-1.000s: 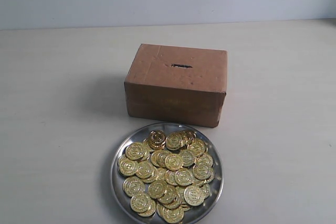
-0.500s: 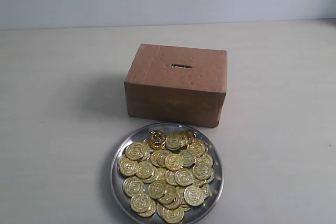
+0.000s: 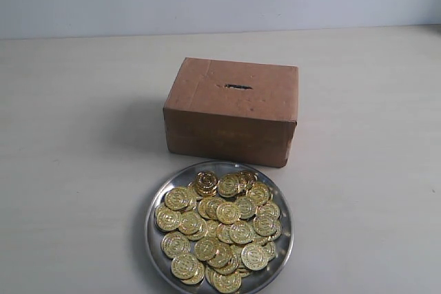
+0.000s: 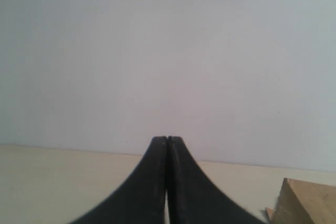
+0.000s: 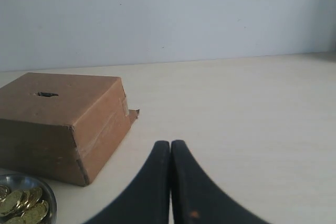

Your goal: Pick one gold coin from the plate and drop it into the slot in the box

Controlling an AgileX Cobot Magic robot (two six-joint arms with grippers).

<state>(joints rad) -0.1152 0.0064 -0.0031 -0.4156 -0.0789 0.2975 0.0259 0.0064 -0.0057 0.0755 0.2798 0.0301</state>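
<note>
Exterior view: a brown rectangular cardboard box sits on the pale beige table, with a short dark slot cut in its top. Just in front of it lies a round shiny silver metal plate heaped with gold coins. Left wrist view: the black left gripper has its fingers pressed together, empty, with a box corner in sight. Right wrist view: the black right gripper is likewise closed on nothing, with the box and plate nearby
</note>
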